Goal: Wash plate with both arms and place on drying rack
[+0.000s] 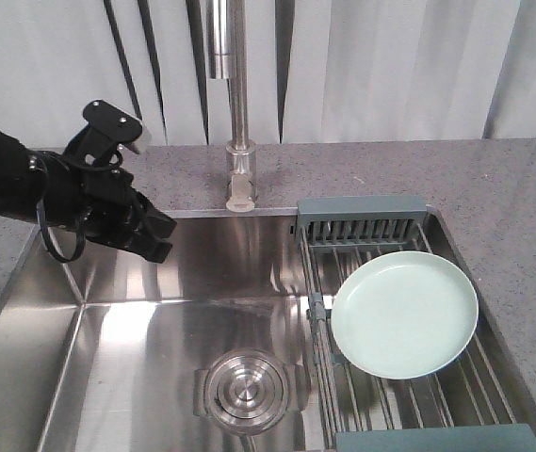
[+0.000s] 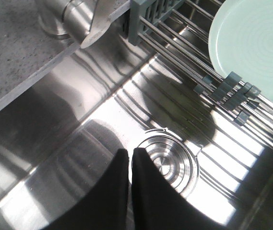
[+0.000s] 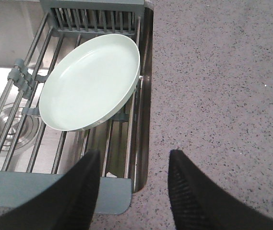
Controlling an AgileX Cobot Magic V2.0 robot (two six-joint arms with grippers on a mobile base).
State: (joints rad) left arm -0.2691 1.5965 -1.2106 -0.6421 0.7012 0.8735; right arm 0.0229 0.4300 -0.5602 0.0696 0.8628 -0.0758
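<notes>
Plate (image 1: pixel 405 314) lies flat on drying rack (image 1: pixel 362 224) rods over sink's right side, so water can drain; neither hand touches it. Left hand (image 2: pixel 129 158) fingers together, above drain (image 1: pixel 243 389). Right hand (image 3: pixel 134 184) fingers apart, hovering near rack end and bench (image 3: pixel 222 72)

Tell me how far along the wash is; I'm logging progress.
The plate lies flat on the drying rack, so placing looks done; whether it was washed can't be told. Nothing is in hand: the left end effector is shut and empty over the sink, and the right end effector is open above the rack's edge.
</notes>
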